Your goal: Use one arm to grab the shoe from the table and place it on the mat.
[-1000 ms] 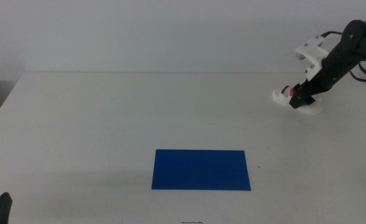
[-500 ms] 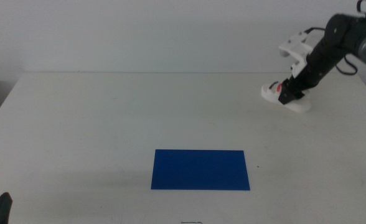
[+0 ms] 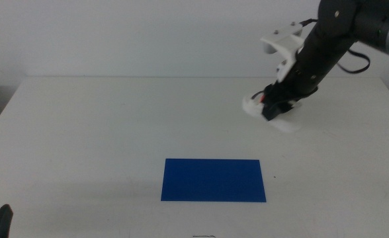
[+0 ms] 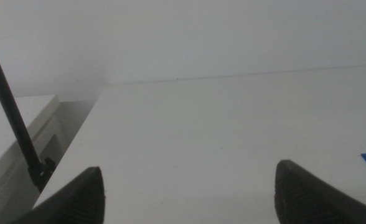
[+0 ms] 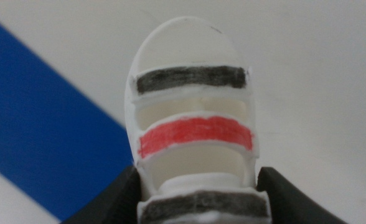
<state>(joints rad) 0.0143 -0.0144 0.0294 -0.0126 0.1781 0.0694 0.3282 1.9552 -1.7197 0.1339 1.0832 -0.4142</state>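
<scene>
Right arm comes in from upper right of the middle view, black/grey w/ a white bracket near the wrist and a black cable looping behind it. Right gripper sits right of centre in the upper half of the frame, jaws clamped on the shoe, one jaw each side of it.

Shoe: small, white, sandal type w/ thick sole. In the middle view only white bits stick out left and below the gripper, plus a speck of red. It looks lifted clear of the table, tilted, but contact can't be confirmed from that view.

Right wrist view is clearer: shoe fills centre frame, rounded end pointing away from the cam. Straps across it w/ stripes: black near the rounded end, red in the middle, black again nearest the jaws. Open slots between straps. Dark jaws press both sides of it at bottom of frame.

Mat: flat dark-blue rectangle, lower centre of the middle view, well apart from the shoe, down and left of it. Wrist view shows it as a blue band at frame left, past the shoe.

Left gripper: jaws spread wide, nothing between them, only a dark tip at bottom-left corner of the middle view.
</scene>
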